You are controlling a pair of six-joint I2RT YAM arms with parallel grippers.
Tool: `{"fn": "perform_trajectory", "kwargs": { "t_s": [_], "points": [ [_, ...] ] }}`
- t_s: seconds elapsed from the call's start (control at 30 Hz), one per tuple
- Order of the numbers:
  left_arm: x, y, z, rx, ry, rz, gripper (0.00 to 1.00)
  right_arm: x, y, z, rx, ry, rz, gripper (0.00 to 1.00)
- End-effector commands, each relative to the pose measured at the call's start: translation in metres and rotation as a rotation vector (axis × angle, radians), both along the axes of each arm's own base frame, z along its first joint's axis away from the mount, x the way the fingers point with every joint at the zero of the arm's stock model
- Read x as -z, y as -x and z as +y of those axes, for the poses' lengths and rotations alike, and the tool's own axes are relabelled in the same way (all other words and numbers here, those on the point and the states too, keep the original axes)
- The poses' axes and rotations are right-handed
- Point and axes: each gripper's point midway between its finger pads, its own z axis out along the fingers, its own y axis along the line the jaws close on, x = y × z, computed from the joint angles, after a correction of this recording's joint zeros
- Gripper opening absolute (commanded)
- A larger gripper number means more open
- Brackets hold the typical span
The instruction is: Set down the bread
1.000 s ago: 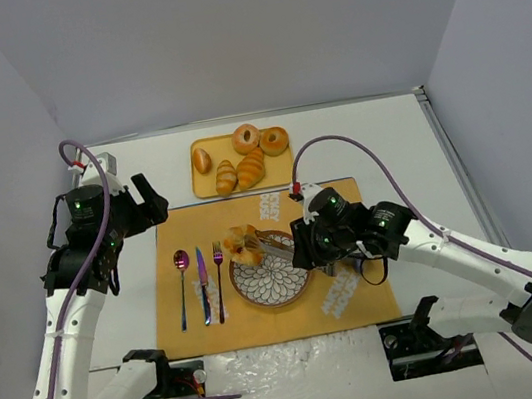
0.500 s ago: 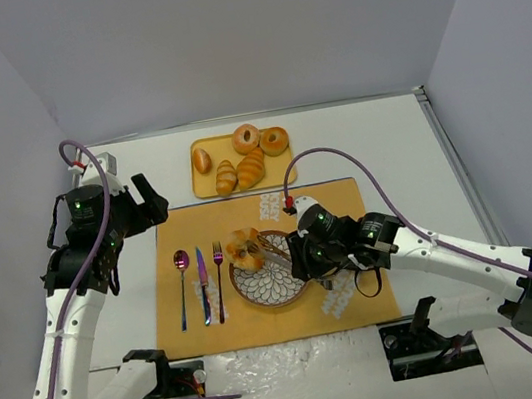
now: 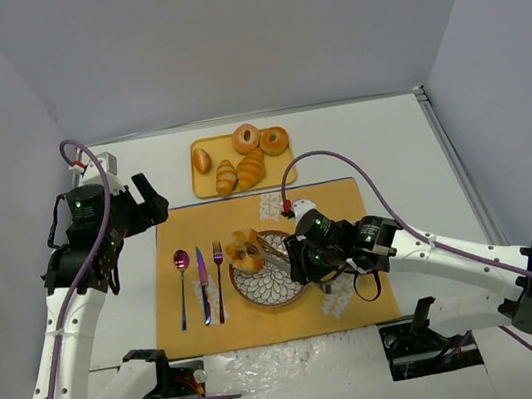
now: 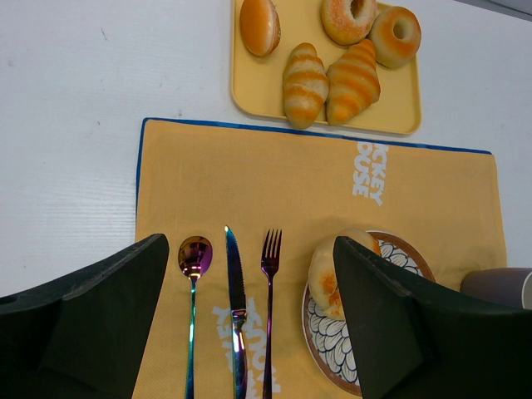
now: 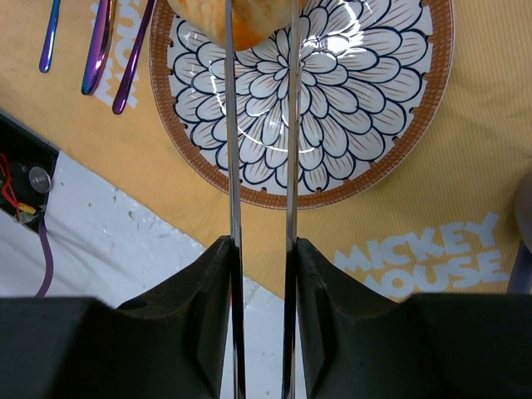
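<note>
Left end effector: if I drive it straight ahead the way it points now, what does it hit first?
Probably the knife on the orange placemat. In the wrist view it lies centred ahead of the open left end effector, with the spoon and fork either side. Depth is unclear.

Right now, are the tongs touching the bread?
Touching. The right wrist view shows it: both blades of the tongs run onto the bread, which fills the space between them with no gap.
</note>
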Motion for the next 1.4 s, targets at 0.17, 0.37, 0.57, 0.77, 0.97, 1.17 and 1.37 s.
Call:
{"fn": "perform_trajectory", "kwargs": {
  "t_s": [0.17,0.37,0.57,0.77,0.97,1.17,1.37],
  "points": [
    [-0.019,-0.011,-0.002,0.0,0.025,-0.077,0.77,-0.016,0.004,0.005,0.01,-0.048,-0.034,0.1],
    [-0.02,-0.01,-0.002,0.0,0.025,-0.077,0.77,-0.016,0.009,0.001,0.011,-0.036,-0.029,0.12],
    [-0.02,-0.01,-0.002,-0.001,0.026,-0.076,0.77,-0.018,0.012,0.001,0.01,-0.037,-0.025,0.19],
    [-0.02,-0.01,-0.002,-0.002,0.026,-0.076,0.77,-0.02,0.007,-0.001,0.031,-0.026,-0.049,0.29],
    [-0.019,-0.011,-0.002,-0.003,0.025,-0.074,0.77,-0.025,0.007,-0.001,0.032,-0.029,-0.056,0.33],
    [-0.019,-0.011,-0.002,-0.003,0.025,-0.074,0.77,-0.03,0.006,-0.002,0.035,-0.03,-0.065,0.36],
    [-0.019,-0.01,-0.002,-0.003,0.025,-0.075,0.77,-0.034,0.005,-0.003,0.035,-0.027,-0.075,0.42]
  ]
}}
